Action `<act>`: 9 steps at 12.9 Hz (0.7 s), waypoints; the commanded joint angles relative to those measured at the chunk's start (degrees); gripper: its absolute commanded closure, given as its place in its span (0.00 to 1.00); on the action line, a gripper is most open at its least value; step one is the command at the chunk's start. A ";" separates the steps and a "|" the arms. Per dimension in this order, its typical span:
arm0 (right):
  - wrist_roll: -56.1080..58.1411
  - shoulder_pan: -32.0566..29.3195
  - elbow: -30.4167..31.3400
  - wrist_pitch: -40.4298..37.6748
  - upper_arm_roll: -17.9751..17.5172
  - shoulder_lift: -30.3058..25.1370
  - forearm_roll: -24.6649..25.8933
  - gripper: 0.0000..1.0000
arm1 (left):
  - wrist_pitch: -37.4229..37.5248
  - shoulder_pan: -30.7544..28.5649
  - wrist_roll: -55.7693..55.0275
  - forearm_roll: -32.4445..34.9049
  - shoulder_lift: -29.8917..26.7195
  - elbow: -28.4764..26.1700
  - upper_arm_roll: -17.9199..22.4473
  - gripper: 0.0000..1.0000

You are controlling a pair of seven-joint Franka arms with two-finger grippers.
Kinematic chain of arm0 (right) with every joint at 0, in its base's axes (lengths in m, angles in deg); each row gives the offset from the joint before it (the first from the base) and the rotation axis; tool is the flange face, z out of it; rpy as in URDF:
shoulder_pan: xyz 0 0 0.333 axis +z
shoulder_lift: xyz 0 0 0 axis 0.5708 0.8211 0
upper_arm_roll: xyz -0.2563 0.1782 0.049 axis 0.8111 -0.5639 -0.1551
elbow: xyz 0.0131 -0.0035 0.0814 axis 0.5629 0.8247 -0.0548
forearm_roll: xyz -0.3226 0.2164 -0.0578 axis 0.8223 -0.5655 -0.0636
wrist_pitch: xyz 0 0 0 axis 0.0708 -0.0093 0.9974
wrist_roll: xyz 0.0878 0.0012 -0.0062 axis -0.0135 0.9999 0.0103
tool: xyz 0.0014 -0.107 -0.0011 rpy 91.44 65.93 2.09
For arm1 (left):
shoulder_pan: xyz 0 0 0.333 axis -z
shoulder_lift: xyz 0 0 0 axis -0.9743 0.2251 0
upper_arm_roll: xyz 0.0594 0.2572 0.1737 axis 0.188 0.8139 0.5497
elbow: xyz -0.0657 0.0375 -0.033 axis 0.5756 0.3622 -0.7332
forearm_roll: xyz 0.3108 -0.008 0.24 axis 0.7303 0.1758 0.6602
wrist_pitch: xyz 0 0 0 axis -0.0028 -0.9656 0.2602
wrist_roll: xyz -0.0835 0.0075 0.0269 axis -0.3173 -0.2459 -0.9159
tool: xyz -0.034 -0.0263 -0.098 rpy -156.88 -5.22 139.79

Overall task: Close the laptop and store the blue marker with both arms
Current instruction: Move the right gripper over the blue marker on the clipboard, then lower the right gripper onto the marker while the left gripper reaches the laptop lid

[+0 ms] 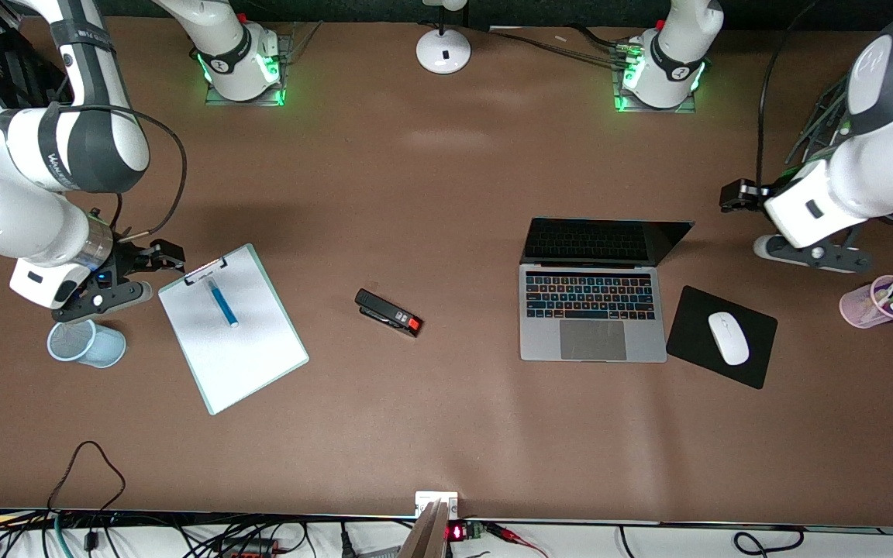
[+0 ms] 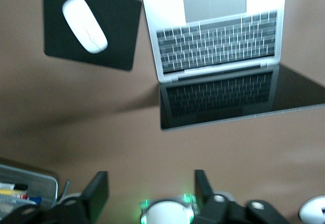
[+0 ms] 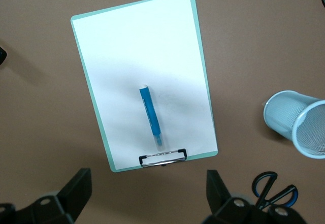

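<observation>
The silver-grey laptop (image 1: 592, 310) (image 2: 218, 46) stands open, its black screen tilted up. The blue marker (image 1: 222, 303) (image 3: 151, 116) lies on the white sheet of a clipboard (image 1: 249, 356) (image 3: 127, 46). My left gripper (image 1: 749, 221) (image 2: 151, 188) hangs open over bare table, off the laptop's screen edge toward the left arm's end, with nothing between its fingers. My right gripper (image 1: 148, 273) (image 3: 147, 191) is open and empty over the table just off the clipboard's clip end.
A black stapler (image 1: 388, 312) lies between clipboard and laptop. A white mouse (image 1: 728, 338) sits on a black pad (image 1: 694, 310) beside the laptop. A pink cup of pens (image 1: 880, 302) is near the left arm. A blue mesh cup (image 1: 86, 343) stands upright by the right gripper, with scissors (image 3: 274, 191) close by.
</observation>
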 commanded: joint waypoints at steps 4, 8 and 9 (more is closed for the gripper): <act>3.63 -1.16 1.97 2.41 -0.32 -1.11 -0.03 0.00 | 4.66 3.74 -6.21 -1.33 0.81 -3.29 -1.96 0.97; 5.38 -1.16 3.72 5.39 -0.32 -1.02 -0.11 0.00 | -3.04 5.07 -12.82 -5.62 0.29 -11.97 -3.63 0.98; 5.91 -1.16 4.34 6.44 -0.32 -1.02 -0.12 0.00 | -6.30 5.07 -13.00 -6.16 -1.63 -15.49 -3.63 0.98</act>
